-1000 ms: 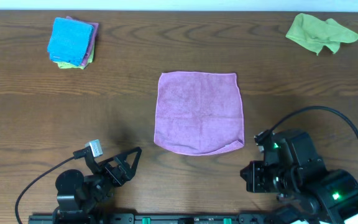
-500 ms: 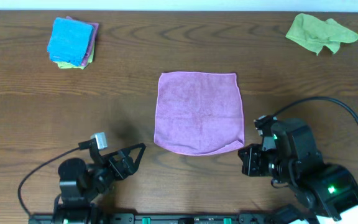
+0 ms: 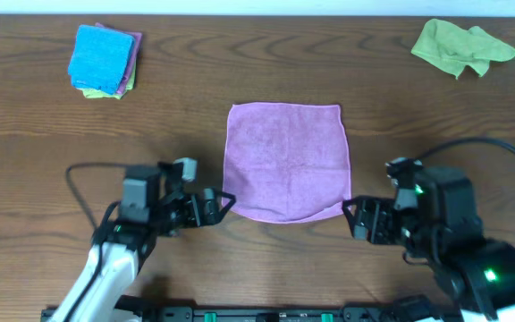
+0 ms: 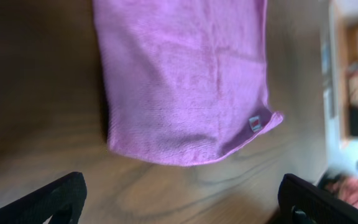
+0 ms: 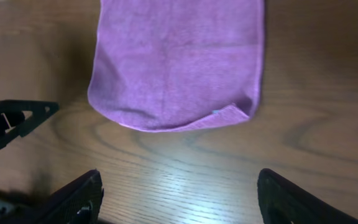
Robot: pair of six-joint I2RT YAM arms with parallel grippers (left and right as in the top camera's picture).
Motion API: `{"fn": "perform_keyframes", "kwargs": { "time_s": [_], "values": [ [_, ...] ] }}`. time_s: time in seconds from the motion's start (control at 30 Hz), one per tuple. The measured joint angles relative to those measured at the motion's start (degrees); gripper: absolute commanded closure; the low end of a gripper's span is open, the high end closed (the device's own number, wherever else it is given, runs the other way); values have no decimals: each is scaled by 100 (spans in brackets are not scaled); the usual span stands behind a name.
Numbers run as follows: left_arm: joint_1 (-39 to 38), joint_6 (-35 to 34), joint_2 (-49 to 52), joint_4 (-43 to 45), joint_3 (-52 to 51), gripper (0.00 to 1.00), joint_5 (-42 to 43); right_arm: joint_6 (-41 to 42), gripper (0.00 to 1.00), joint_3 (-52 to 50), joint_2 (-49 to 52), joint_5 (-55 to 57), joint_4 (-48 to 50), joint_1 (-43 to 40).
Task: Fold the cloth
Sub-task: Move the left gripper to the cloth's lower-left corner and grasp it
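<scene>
The cloth (image 3: 284, 161) is a purple-pink square lying flat in the middle of the wooden table. Its near right corner is slightly turned up, and a small white tag (image 4: 254, 123) shows there. My left gripper (image 3: 226, 204) is open just off the cloth's near left corner, touching nothing. In the left wrist view the cloth (image 4: 179, 81) lies ahead of the wide-open left gripper (image 4: 182, 202). My right gripper (image 3: 351, 219) is open beside the near right corner. In the right wrist view the cloth (image 5: 179, 62) sits ahead of the right gripper (image 5: 179, 199), with bare wood between its fingers.
A stack of folded cloths with a bright blue one on top (image 3: 104, 61) sits at the far left. A crumpled lime-green cloth (image 3: 461, 46) lies at the far right. The left gripper's fingers (image 5: 17, 121) show at the left edge of the right wrist view.
Both arms have come forward from the table's near edge to the cloth's near corners. The right gripper, shut before, now stands open. The cloth has not moved.
</scene>
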Motion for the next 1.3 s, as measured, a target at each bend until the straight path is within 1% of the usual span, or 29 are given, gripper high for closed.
{"fn": "perform_keyframes", "kwargs": {
  "time_s": [0.1,0.17,0.2,0.33,0.5,0.63,0.8,0.97,1.03,1.17,1.3],
  "values": [
    [-400,269,507,-166,426,0,-306,-109,12,0,-505,-74,-236,-151],
    [-568,387,752,-214,599,4,-518,-205,9,2,-992,-203,-352,-197],
    [-612,437,844,-214,643,4,-634,-232,8,2,-1207,-289,-404,-201],
    [-627,584,1143,-155,671,4,-933,-326,4,2,-1803,-739,-509,-208],
    [-627,673,1572,280,680,4,-1027,-455,3,2,-2079,-1178,-525,-212],
    [-627,686,1849,654,682,4,-988,-542,3,2,-2098,-1353,-599,-212],
    [-627,688,2159,807,721,5,-868,-610,4,2,-2098,-1408,-608,-212],
    [-627,662,2468,1071,846,4,-468,-612,3,2,-2098,-1427,-599,-212],
    [-625,640,2498,903,898,4,-330,-612,4,2,-2098,-1432,-599,-212],
    [-625,632,2485,212,1029,4,-48,-612,4,2,-2098,-1445,-597,-212],
    [-625,570,2476,-17,1034,4,240,-612,4,2,-2098,-1445,-579,-212]
  ]
}}
